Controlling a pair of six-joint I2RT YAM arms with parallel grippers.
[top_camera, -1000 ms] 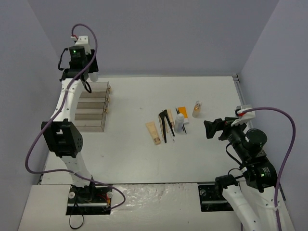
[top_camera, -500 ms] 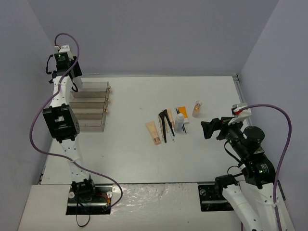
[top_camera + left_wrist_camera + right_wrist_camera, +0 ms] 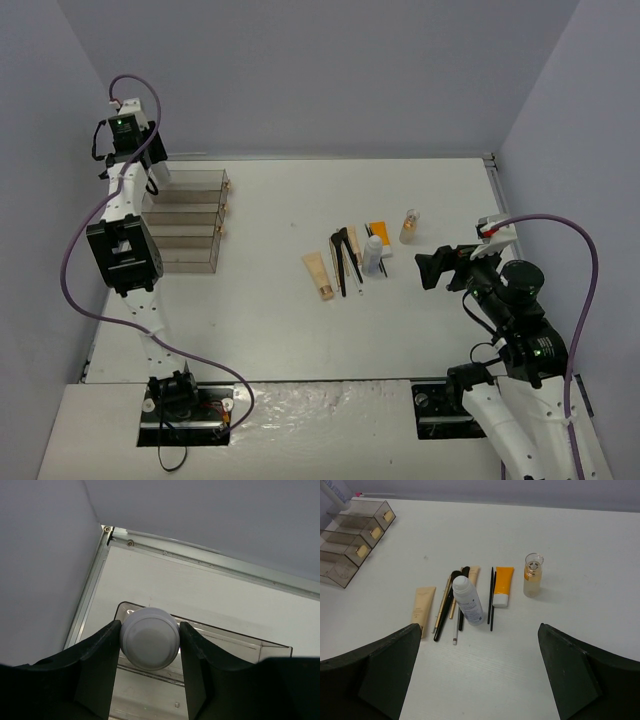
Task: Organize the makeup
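Note:
My left gripper (image 3: pixel 150 626) is shut on a white-grey bottle (image 3: pixel 150 639), seen end on, and holds it above the back compartment of the clear tiered box (image 3: pixel 227 645). From above, the left gripper (image 3: pixel 152 180) is at the box's back left corner. The other makeup lies mid-table: a white bottle (image 3: pixel 468 600), an orange tube (image 3: pixel 503 584), a beige tube (image 3: pixel 422 608), a gold-capped glass vial (image 3: pixel 533 575), black brushes (image 3: pixel 446 615) and thin sticks (image 3: pixel 491 600). My right gripper (image 3: pixel 479 630) is open and empty, hovering just right of that group (image 3: pixel 432 268).
The clear tiered box (image 3: pixel 186 232) stands at the table's left, its gold-knobbed drawers (image 3: pixel 376 532) facing right. Grey walls enclose the table on three sides. A metal rail (image 3: pixel 210 565) runs along the back edge.

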